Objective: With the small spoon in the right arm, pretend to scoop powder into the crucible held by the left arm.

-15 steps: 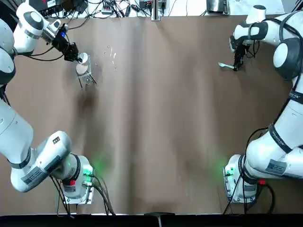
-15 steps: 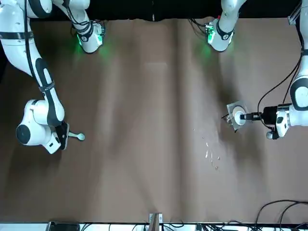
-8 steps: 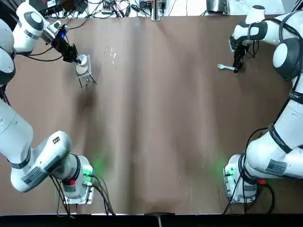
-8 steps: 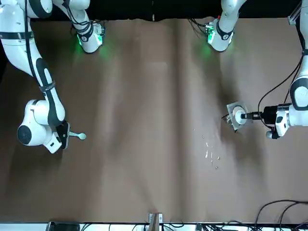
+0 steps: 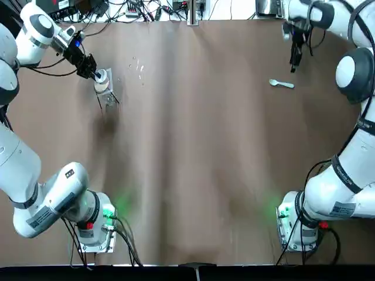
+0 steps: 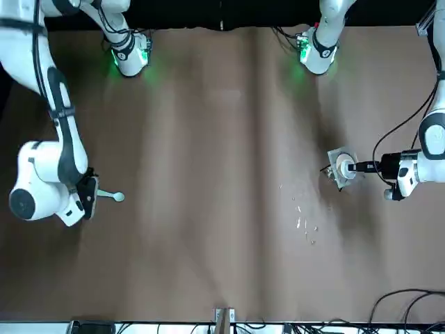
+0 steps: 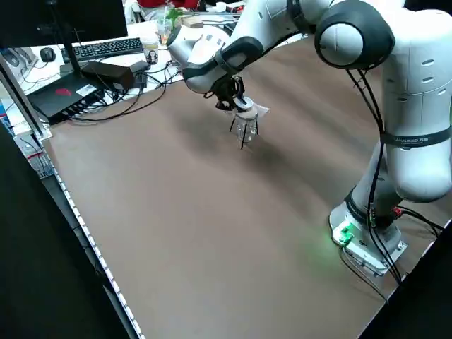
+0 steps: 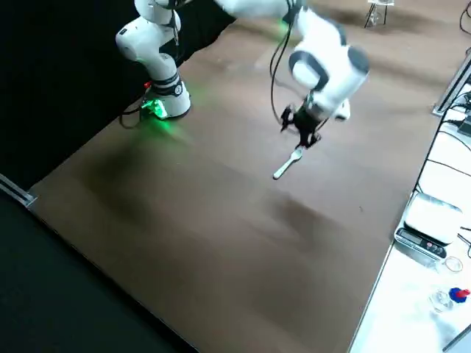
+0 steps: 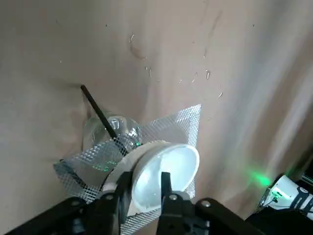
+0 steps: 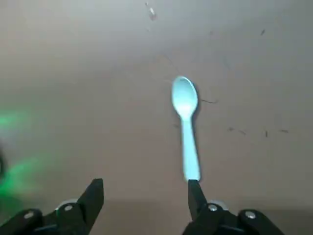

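A small white spoon (image 5: 282, 84) lies flat on the brown table at the far right, also seen as the spoon (image 10: 186, 127) and the spoon (image 6: 110, 197). My right gripper (image 5: 293, 64) hangs above and beyond its handle, open (image 10: 144, 196), holding nothing. At the far left my left gripper (image 5: 89, 67) is shut on the rim of a white crucible (image 5: 101, 75). The crucible (image 9: 166, 169) sits tilted over a wire gauze (image 9: 181, 122), pinched in the left gripper (image 9: 142, 183).
The gauze rests on a small stand (image 5: 106, 96) with a glass piece under it. Small shiny flecks (image 5: 139, 67) lie near it. Cables and devices (image 5: 135, 9) line the far edge. A scale (image 8: 427, 220) stands on a bench off the table's right.
My right gripper has risen and drawn back from the spoon's handle toward the far edge; the spoon stays on the table. The left gripper and crucible have hardly moved.
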